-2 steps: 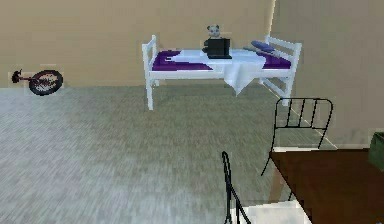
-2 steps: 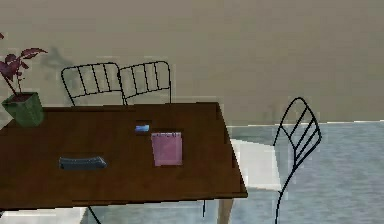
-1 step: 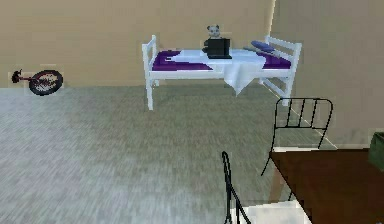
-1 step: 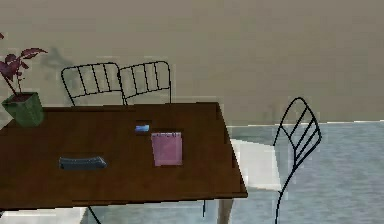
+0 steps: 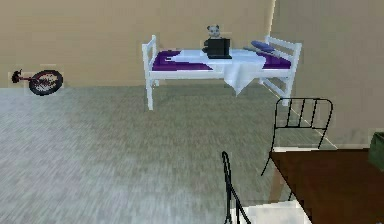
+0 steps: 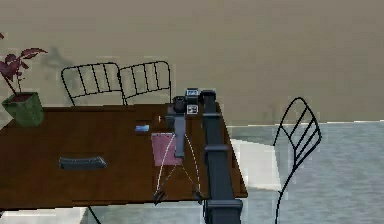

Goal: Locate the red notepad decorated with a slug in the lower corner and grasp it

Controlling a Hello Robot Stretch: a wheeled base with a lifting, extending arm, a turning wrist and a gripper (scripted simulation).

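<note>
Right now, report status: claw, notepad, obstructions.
Claw above dark wooden table, load cannot be told. Pinkish-red flat notepad lies on table at claw. Small blue object close by, picture-left of notepad.

We record no legible text, label, number or sign anywhere, including on the pinkish-red flat pad (image 6: 160, 150).

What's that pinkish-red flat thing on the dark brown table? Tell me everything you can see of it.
The pinkish-red rectangular pad lies flat on the dark brown wooden table, near its right end in the arm side view. It looks thin and papery; any decoration is too small to tell. The tool is at its right edge; touching or not cannot be told.
</note>
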